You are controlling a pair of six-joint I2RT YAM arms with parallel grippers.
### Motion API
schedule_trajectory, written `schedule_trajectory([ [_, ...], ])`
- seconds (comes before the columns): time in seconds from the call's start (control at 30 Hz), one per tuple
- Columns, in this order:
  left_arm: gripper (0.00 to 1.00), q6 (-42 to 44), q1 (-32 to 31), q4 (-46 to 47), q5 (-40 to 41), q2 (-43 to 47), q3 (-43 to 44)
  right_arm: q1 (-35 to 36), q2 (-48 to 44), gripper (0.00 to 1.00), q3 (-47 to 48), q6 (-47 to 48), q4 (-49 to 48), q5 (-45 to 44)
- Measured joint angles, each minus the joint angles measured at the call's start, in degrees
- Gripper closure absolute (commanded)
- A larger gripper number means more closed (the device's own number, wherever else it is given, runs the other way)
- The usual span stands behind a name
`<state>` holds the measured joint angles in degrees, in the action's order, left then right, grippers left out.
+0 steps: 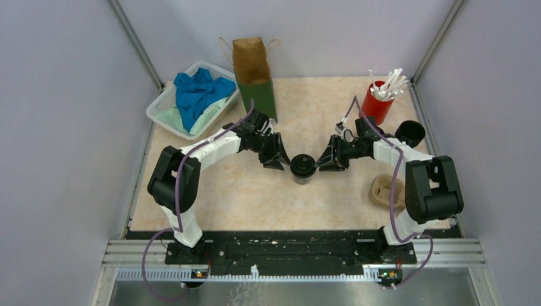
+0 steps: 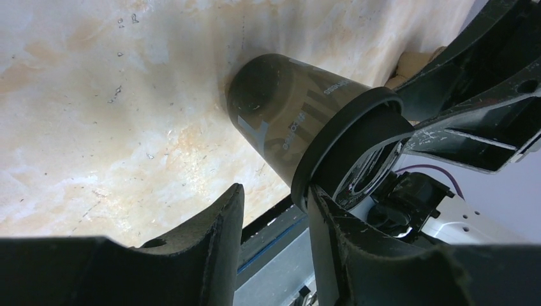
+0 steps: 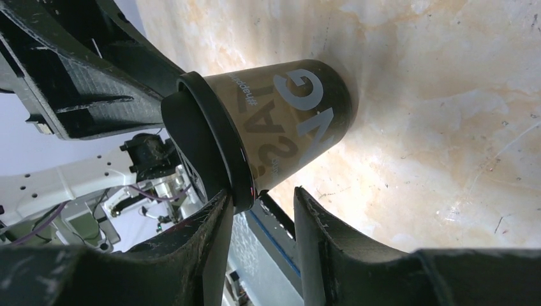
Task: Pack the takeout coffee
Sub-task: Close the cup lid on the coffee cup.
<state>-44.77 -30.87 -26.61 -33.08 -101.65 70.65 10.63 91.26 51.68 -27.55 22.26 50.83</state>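
Note:
A small black coffee cup [image 1: 303, 168] with a black lid stands upright mid-table. My left gripper [image 1: 279, 160] is just left of it and my right gripper [image 1: 325, 162] just right of it, both at lid height. In the left wrist view the cup [image 2: 287, 121] lies ahead and my left gripper [image 2: 277, 191] is open, with nothing between the jaws and one finger against the lid rim [image 2: 344, 137]. In the right wrist view my right gripper [image 3: 263, 192] is open too, one finger touching the lid [image 3: 204, 140] of the cup [image 3: 300, 121]. A second black cup [image 1: 410, 132] stands far right.
A brown and green paper bag [image 1: 254, 73] stands open at the back. A red cup of white sticks [image 1: 377, 101] is at back right. A tan pulp carrier [image 1: 385, 190] lies front right. A clear bin of blue and green cloths [image 1: 191, 99] sits back left.

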Motion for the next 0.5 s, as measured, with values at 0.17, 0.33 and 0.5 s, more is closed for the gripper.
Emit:
schedule_trajectory([
  [0.17,0.53,0.5,-0.3,-0.1,0.2,-0.5,0.0,0.0,-0.1,0.58,-0.3,-1.0,-0.1,-0.1],
  [0.33,0.53,1.2,-0.4,-0.3,0.4,-0.5,0.0,0.0,-0.7,0.62,-0.6,-1.8,-0.7,-0.8],
  [0.5,0.53,1.9,-0.6,-0.9,1.0,-0.6,0.4,0.0,-0.9,0.63,-2.0,-3.1,-3.3,-0.5],
])
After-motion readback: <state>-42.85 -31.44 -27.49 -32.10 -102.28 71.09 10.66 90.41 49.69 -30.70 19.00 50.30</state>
